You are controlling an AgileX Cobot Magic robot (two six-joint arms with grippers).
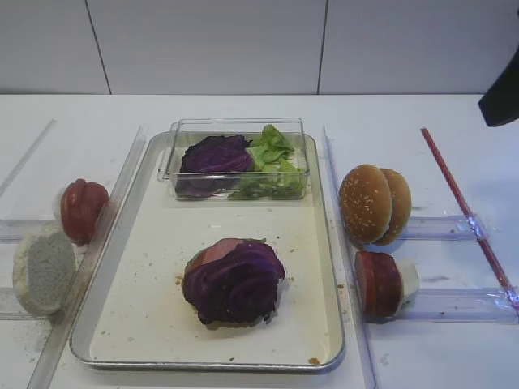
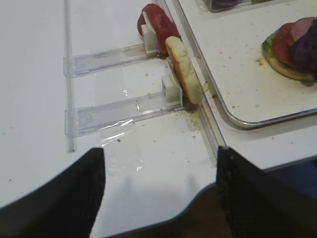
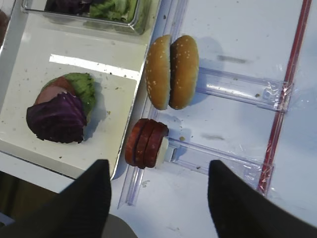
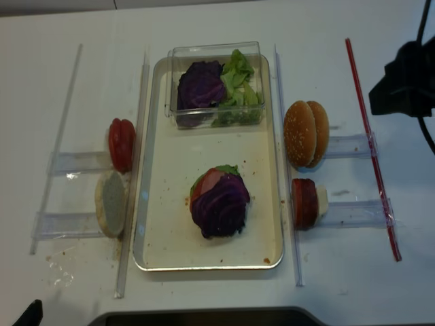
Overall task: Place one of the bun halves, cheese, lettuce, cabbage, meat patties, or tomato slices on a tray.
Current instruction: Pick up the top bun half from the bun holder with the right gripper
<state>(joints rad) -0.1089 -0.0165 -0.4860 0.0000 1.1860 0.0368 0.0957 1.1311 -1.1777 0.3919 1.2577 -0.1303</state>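
The silver tray [image 1: 146, 275] holds a stack topped by a purple cabbage [image 1: 235, 282] leaf, with tomato and lettuce [image 3: 81, 84] under it. Two sesame bun halves [image 1: 373, 204] stand on edge in a clear rack right of the tray, and meat patties [image 1: 378, 284] stand in the rack nearer me. Left of the tray are tomato slices [image 1: 83, 209]. Cheese is out of view. My right gripper [image 3: 157, 167] hovers open above the table, near the patties [image 3: 146, 144]. My left gripper [image 2: 159, 151] hangs open over the front left table edge, empty.
A clear plastic box [image 1: 239, 158] with cabbage and lettuce sits at the tray's far end. A pale floury bun half [image 1: 45, 269] stands in the left rack. A red rod [image 1: 462, 207] lies at the right. Clear rails [image 1: 349, 267] flank the tray.
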